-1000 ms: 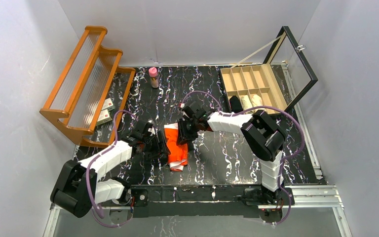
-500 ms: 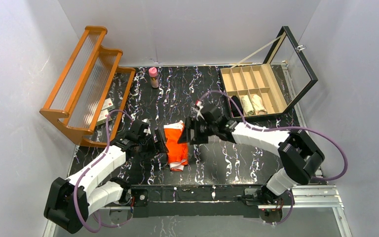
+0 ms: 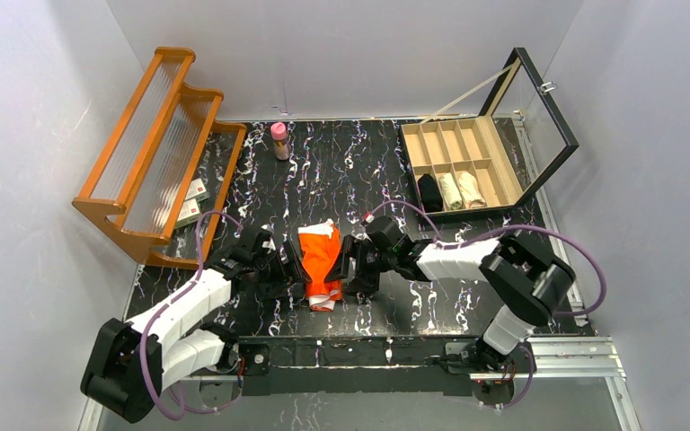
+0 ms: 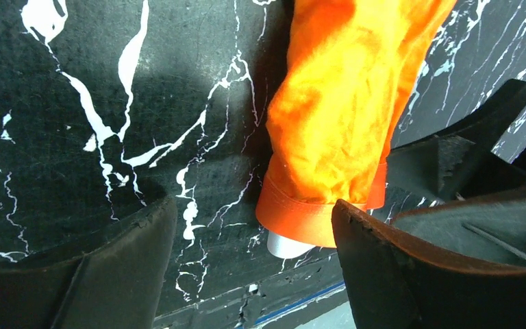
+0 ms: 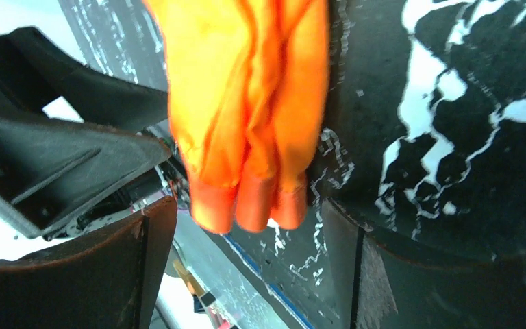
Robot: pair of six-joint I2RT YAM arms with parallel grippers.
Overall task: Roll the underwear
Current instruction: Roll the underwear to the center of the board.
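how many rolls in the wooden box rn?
3, side by side in the box, near row: black roll leftmost, middle roll pale, right roll pale. Far row looks bare.

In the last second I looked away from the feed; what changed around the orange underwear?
The right pincer slid from the far end of the orange underwear toward the near edge, now open at its right side. It let go of the underwear. The left pincer stayed at its left side, open; the underwear stayed put.
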